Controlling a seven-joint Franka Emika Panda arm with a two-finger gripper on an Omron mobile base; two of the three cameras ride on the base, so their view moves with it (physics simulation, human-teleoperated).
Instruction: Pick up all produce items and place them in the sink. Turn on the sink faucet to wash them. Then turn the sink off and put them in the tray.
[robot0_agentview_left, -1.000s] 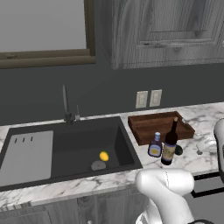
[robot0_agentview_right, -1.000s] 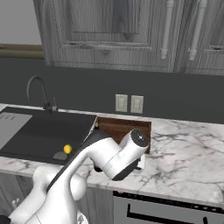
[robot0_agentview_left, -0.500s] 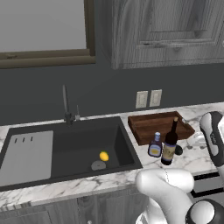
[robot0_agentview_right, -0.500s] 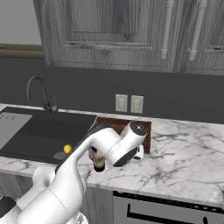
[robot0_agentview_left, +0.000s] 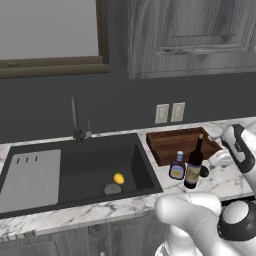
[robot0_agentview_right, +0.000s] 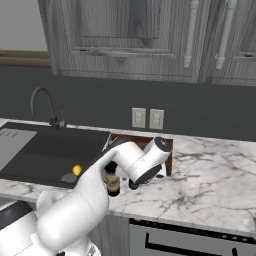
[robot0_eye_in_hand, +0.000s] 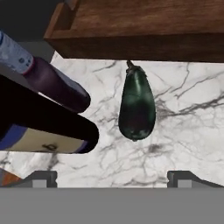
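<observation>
Where the counter showed before, the end effector (robot0_eye_in_hand: 112, 177) now hovers over the eggplant (robot0_eye_in_hand: 137, 103).

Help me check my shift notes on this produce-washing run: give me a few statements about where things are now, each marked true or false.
1. The yellow fruit lies in the sink beside the drain. True.
2. The dark green item already sits inside the tray. False: it lies on the marble counter just outside the tray's wall.
3. The gripper is shut on the green item. False: it is open, and the item lies free ahead of the fingertips.
4. The wine bottle stands upright on the counter beside the small blue-capped bottle. True.
5. The tray holds the wine bottle. False: the bottle stands in front of it.
</observation>
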